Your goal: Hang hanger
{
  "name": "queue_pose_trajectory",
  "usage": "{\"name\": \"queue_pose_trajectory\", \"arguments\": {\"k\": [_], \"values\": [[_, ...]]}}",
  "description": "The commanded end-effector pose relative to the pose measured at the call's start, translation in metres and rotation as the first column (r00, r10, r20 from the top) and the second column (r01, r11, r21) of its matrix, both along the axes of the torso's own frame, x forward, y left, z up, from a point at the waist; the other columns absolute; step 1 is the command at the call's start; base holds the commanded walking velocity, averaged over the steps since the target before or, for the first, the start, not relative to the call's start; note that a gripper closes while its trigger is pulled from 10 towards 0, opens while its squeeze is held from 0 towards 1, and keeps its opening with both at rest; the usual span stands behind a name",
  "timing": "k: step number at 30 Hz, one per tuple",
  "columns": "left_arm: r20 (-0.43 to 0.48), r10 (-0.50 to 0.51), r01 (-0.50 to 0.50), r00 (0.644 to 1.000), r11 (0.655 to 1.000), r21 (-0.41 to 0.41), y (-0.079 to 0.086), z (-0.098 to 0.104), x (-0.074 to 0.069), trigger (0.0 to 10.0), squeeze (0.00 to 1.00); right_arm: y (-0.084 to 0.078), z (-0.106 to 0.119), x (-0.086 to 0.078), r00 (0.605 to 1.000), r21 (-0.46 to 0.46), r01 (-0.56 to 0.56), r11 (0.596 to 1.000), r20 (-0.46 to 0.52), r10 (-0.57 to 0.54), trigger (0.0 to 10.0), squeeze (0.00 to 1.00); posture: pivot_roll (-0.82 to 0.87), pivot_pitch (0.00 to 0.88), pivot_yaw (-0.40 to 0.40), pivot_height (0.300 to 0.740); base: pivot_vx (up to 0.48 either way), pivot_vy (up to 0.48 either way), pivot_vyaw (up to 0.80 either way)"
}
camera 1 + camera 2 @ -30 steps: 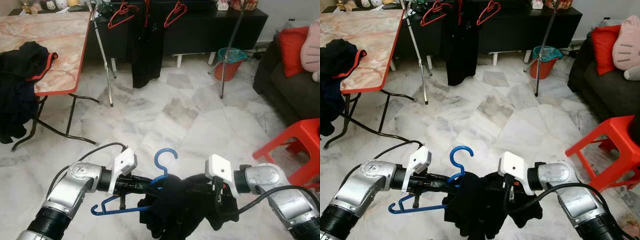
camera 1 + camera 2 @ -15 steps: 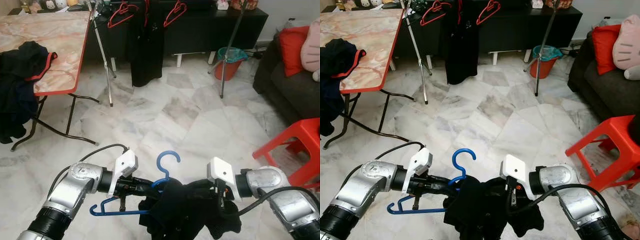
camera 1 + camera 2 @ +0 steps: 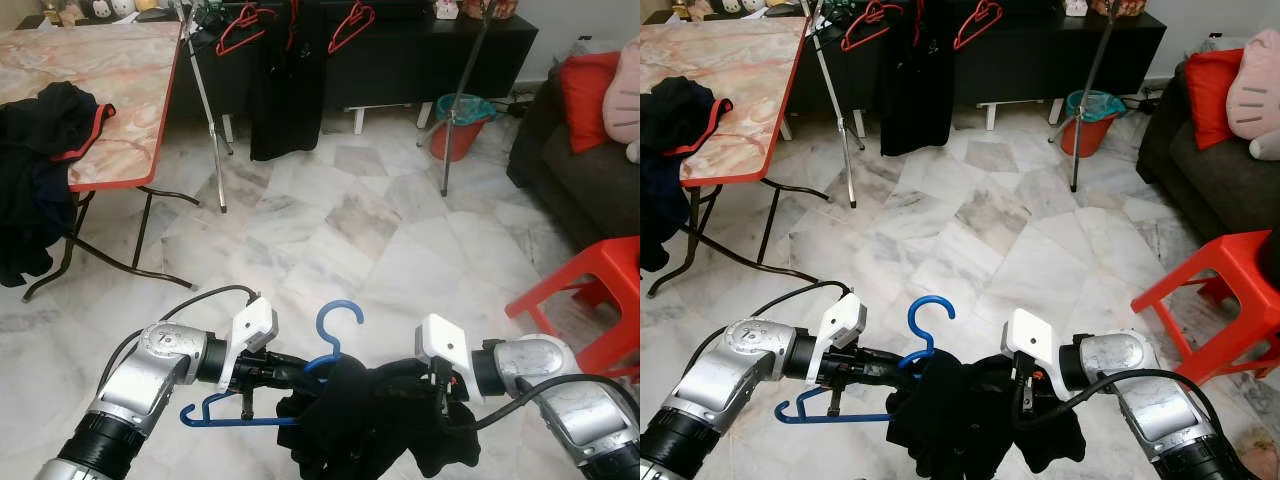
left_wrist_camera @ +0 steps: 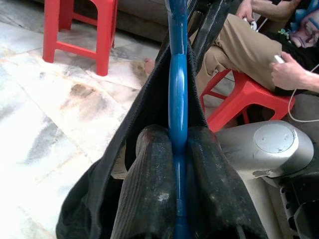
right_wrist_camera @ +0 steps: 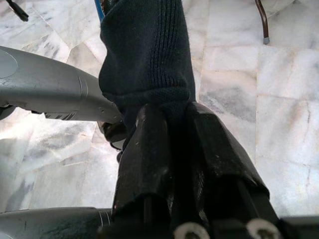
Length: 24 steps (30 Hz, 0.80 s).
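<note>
Blue plastic hanger (image 3: 325, 352) carrying a black garment (image 3: 365, 425) near, low centre, left gripper (image 4: 174, 149) clamping its bar, right gripper (image 5: 174, 124) pinching the cloth, teal-lined orange bucket (image 3: 457, 126) standing far back, right of centre, contents hidden.
</note>
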<state>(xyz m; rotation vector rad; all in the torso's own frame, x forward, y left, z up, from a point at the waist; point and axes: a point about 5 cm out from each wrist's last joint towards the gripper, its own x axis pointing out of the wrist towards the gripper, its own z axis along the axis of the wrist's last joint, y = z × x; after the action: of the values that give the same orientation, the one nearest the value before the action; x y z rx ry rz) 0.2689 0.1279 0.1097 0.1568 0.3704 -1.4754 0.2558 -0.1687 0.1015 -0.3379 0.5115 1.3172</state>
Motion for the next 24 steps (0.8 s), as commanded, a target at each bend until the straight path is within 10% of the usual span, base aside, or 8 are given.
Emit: {"name": "queue_pose_trajectory", "arguments": {"k": [1, 3, 24], "values": [[0.091, -0.002, 0.01, 0.996, 0.997, -0.081, -0.014, 0.019, 0.008, 10.0, 0.86, 0.018, -0.007, -0.007, 0.997, 0.049, -0.068, 0.996, -0.034, 0.07, 0.0, 0.0, -0.2, 0.123, -0.017, 0.74, 0.0, 0.0, 0.0], [0.09, 0.0, 0.007, 0.996, 0.997, -0.081, -0.014, 0.019, 0.008, 10.0, 1.0, 0.018, -0.007, -0.007, 0.997, 0.049, -0.068, 0.996, -0.033, 0.069, 0.0, 0.0, -0.2, 0.123, -0.017, 0.74, 0.0, 0.0, 0.0], [0.135, 0.009, -0.015, 0.991, 0.999, 0.041, 0.007, 0.016, 0.015, 10.0, 1.0, -0.001, -0.026, 0.013, 0.994, -0.139, 0.1, 0.985, 0.051, -0.093, 0.0, 0.0, -0.19, 0.094, -0.012, 0.74, 0.0, 0.0, 0.0]]}}
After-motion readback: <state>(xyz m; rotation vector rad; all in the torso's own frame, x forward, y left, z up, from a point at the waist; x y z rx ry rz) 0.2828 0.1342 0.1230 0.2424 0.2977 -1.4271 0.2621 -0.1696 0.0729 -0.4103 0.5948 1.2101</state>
